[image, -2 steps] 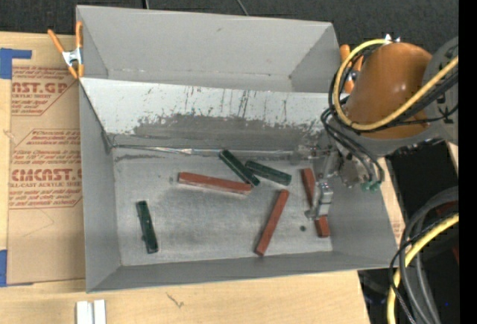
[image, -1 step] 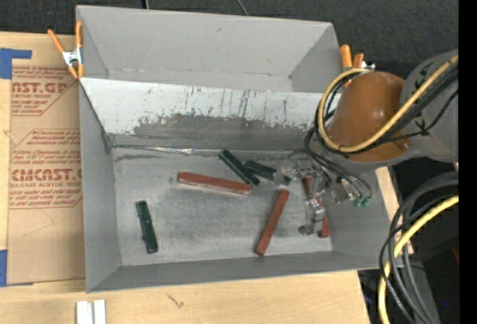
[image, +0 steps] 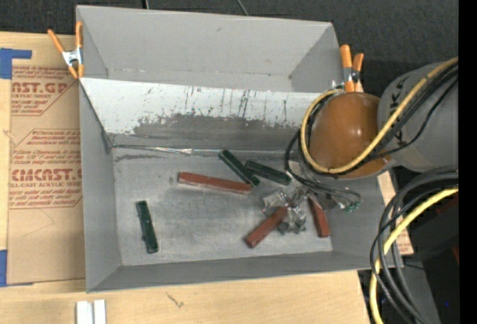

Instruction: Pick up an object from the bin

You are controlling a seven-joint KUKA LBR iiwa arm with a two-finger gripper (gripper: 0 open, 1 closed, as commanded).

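The arm is reaching into the grey bin [image: 201,54] from the right, and its gripper [image: 289,209] is sitting low over the right side of the bin floor, right at the upper end of a short reddish-brown stick [image: 262,232] that is lying tilted there. Whether the gripper is open or closed on that stick, I cannot tell. A reddish-brown piece [image: 320,220] is lying just beside it on the right. A dark green bar [image: 238,164] and a second dark green bar [image: 267,171] are lying just above. A long reddish-brown bar [image: 215,182] is resting near the middle, and a lone dark green bar [image: 147,226] is lying well apart at the left.
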